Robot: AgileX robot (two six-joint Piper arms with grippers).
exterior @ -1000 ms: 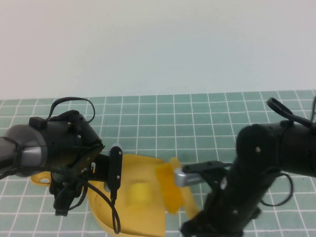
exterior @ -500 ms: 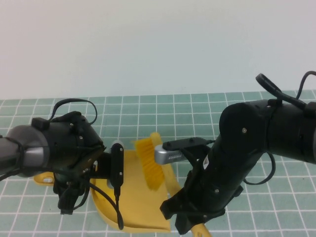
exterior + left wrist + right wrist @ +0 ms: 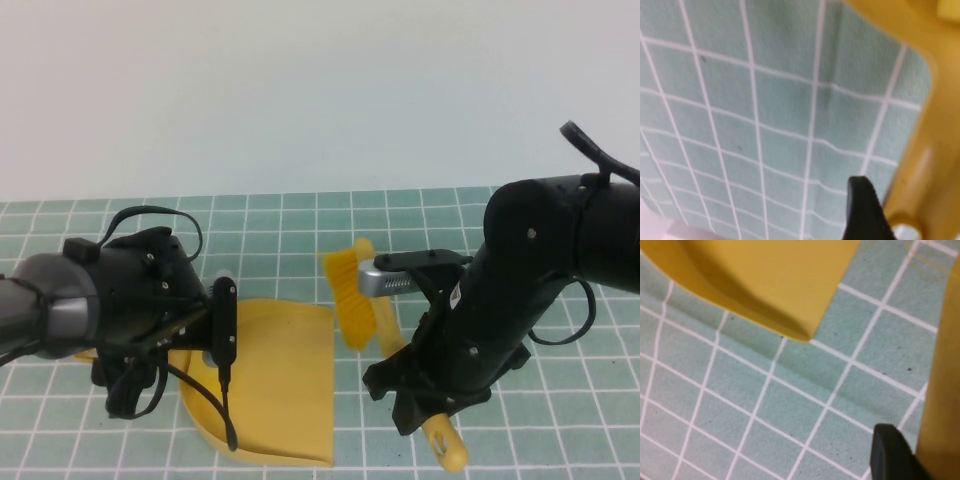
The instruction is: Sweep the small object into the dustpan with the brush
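Only one gripper grips: my right gripper (image 3: pixel 425 405) pinches the brush (image 3: pixel 372 318) handle, clear of the dustpan (image 3: pixel 275 380) near my left gripper (image 3: pixel 130 385); no object shows, so setting down seems next.

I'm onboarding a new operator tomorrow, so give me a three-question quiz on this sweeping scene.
1. True or false: the brush bristles rest inside the dustpan.
2. Which gripper holds the brush: A) left gripper B) right gripper?
3. Fill in: the dustpan and brush are both coloured ____.

Key: 1 false, the bristles are off past the pan's open edge, on its right gripper side. 2 B; the left gripper is at the dustpan's handle end. 3 yellow.
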